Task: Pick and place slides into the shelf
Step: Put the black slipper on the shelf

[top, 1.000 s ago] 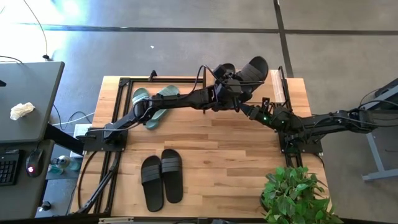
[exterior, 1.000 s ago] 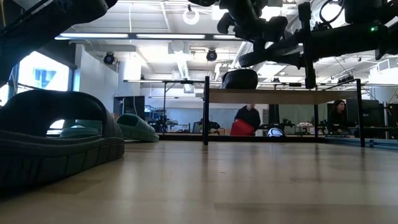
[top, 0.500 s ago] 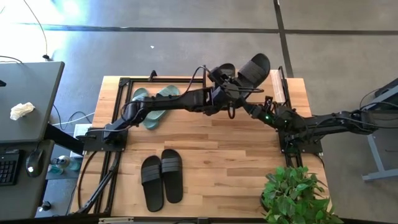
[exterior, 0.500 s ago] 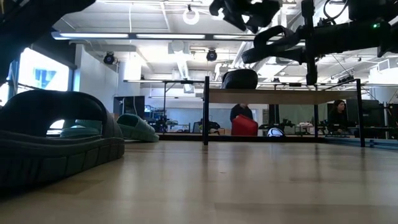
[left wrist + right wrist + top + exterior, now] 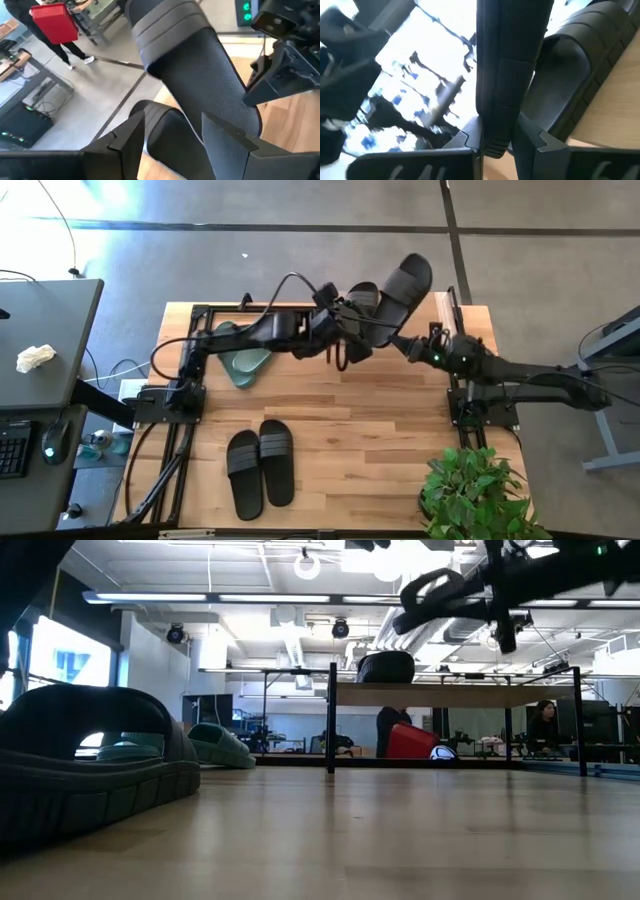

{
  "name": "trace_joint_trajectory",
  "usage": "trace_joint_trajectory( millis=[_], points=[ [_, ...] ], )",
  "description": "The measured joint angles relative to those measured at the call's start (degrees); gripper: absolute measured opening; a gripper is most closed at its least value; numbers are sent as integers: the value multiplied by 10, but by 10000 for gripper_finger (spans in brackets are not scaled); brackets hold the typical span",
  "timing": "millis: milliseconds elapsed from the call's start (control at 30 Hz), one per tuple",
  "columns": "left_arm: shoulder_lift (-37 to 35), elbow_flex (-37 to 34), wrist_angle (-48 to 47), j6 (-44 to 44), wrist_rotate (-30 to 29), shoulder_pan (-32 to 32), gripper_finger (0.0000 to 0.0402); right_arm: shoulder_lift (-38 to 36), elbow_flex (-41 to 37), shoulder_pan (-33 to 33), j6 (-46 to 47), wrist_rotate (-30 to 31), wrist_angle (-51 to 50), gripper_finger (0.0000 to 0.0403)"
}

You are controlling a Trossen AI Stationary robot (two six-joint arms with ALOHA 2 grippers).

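Observation:
My right gripper (image 5: 400, 338) is shut on a black slide (image 5: 407, 280) and holds it high above the shelf (image 5: 450, 695), a low rack with a light wooden top board near the table's far right. A second black slide (image 5: 365, 295) lies sole-down on that board (image 5: 385, 667). My left gripper (image 5: 355, 328) is open and hovers beside the held slide, above the one on the shelf. In the left wrist view its fingers (image 5: 127, 145) frame both slides without clearly touching either. A black pair (image 5: 260, 470) rests on the near table. The sage-green pair (image 5: 240, 358) lies partly under my left arm. My right gripper pinches the black slide by its heel end (image 5: 240, 107), with the sole's thickness between the two fingers (image 5: 475, 142). The fingers come from the table's right, nearly level. The slide is lifted clear and tilts up, with its strap end (image 5: 415, 268) highest and toward the far edge.
An open black metal frame (image 5: 200, 315) stands at the far left around the green slides. A potted plant (image 5: 470, 490) sits at the near right corner. A dark desk (image 5: 40, 330) stands left of the table. People move in the room behind (image 5: 400, 735).
My left gripper has drawn back from the held slide, upward and toward the table's left, its arm folding back. My right gripper has risen a little toward the far edge, carrying the black slide higher above the shelf.

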Motion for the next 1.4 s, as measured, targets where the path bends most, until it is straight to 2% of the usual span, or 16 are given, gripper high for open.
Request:
trace_joint_trajectory(
  millis=[267,400,500,667,800,1000,1133,1300,1400],
  points=[
    [-17,-1,-103,-6,105,-4,144,3,227,-75,-58,-104,-361,37],
    [-17,-1,-127,-8,160,-4,130,6,325,-128,-68,-154,-499,37],
    [-17,-1,-131,-7,202,-3,119,17,366,-172,-64,-215,-558,37],
    [-17,-1,-141,7,249,-3,102,60,365,-232,-56,-342,-584,37],
    [-17,-1,-167,4,272,-4,90,88,349,-278,-74,-398,-591,37],
    [-17,-6,-189,-1,316,-4,72,92,329,-346,-89,-447,-587,37],
    [-16,-9,-184,6,359,-3,59,93,279,-371,-84,-478,-580,37],
    [-16,-8,-180,21,366,-3,46,88,220,-389,-69,-519,-495,37],
    [-16,-9,-187,33,390,-2,40,88,190,-392,-41,-536,-455,37]
  ],
)
